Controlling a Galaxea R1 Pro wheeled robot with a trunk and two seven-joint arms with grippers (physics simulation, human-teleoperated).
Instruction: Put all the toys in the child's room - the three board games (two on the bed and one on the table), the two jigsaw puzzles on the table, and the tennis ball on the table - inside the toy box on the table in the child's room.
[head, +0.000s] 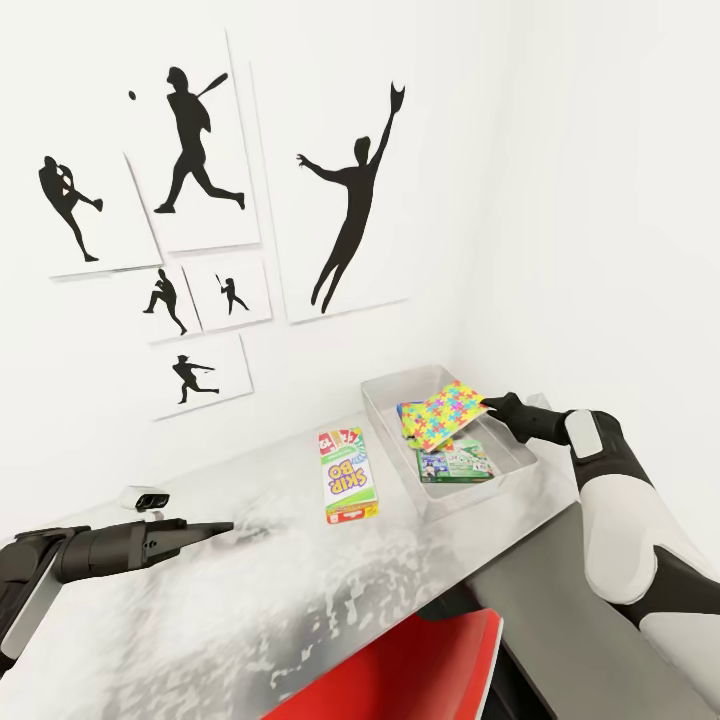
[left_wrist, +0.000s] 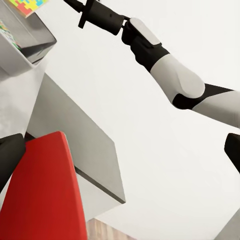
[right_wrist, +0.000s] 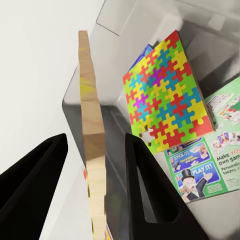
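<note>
Jigsaw puzzle stands on edge between the right end effector's open fingers over the toy box, thin-side-down, I judge, to slip in beside another puzzle and a green game; the Skip-Bo game waits on the counter.

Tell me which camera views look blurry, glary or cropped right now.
Head view: sharp, but the table has mottled pale glare. Right wrist view: crisp puzzle print; dark fingers crop the bottom. Left wrist view: mostly blank wall, red chair cut off.
</note>
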